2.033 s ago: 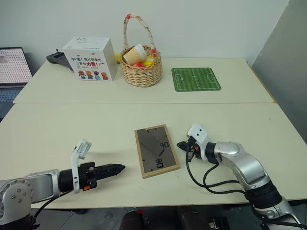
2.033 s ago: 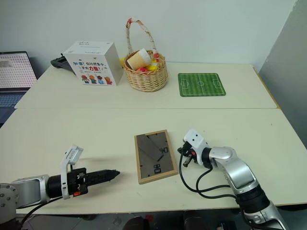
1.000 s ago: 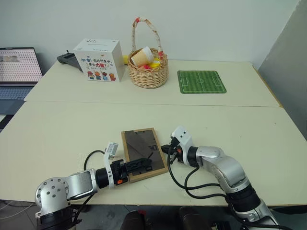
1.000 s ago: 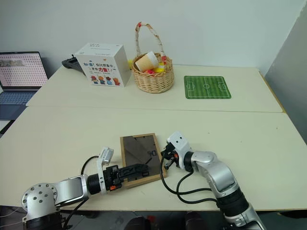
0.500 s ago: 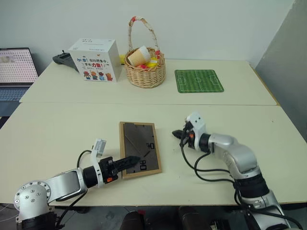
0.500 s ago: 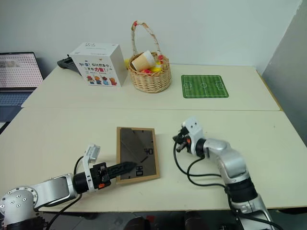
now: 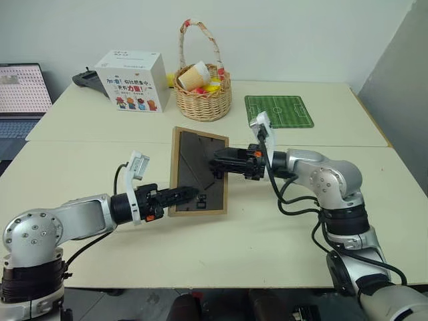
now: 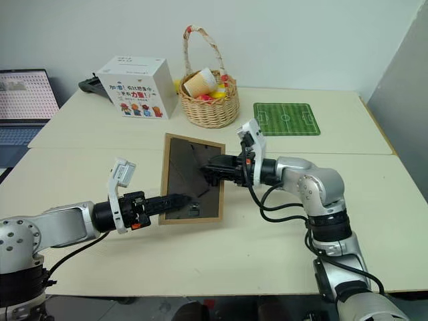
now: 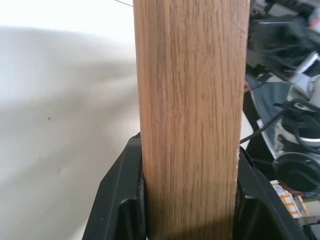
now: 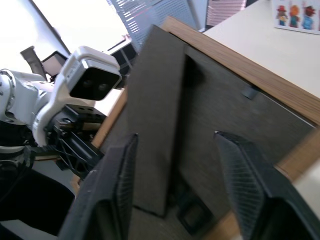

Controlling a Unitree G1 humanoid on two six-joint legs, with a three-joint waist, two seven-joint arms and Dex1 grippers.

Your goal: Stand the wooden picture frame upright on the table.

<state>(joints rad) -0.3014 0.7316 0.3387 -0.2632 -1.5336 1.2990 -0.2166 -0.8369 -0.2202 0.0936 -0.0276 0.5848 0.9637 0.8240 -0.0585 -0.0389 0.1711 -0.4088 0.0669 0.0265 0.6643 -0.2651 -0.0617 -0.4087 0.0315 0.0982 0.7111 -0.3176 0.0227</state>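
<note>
Small light-wood picture frame (image 7: 198, 172): upright near the middle of the cream counter (image 7: 93, 174), dark brown back showing | left gripper (image 7: 191, 194): fingers clamped on frame's left edge | right gripper (image 10: 175, 175): fingers apart at fold-out stand (image 10: 150, 125)

Near half of table (image 7: 281, 234) bare w/ room to pass on both sides. In the middle, wooden picture frame (image 7: 197, 172) stands raised betw. my arms, blocking any straight reach across. My left gripper (image 7: 189, 195) clamps its left edge; my right gripper (image 7: 221, 162) w/ fingers spread at its dark back. Far half: box (image 7: 131, 81), basket (image 7: 202, 93), green mat (image 7: 278, 110) in a row, gaps betw. them.
</note>
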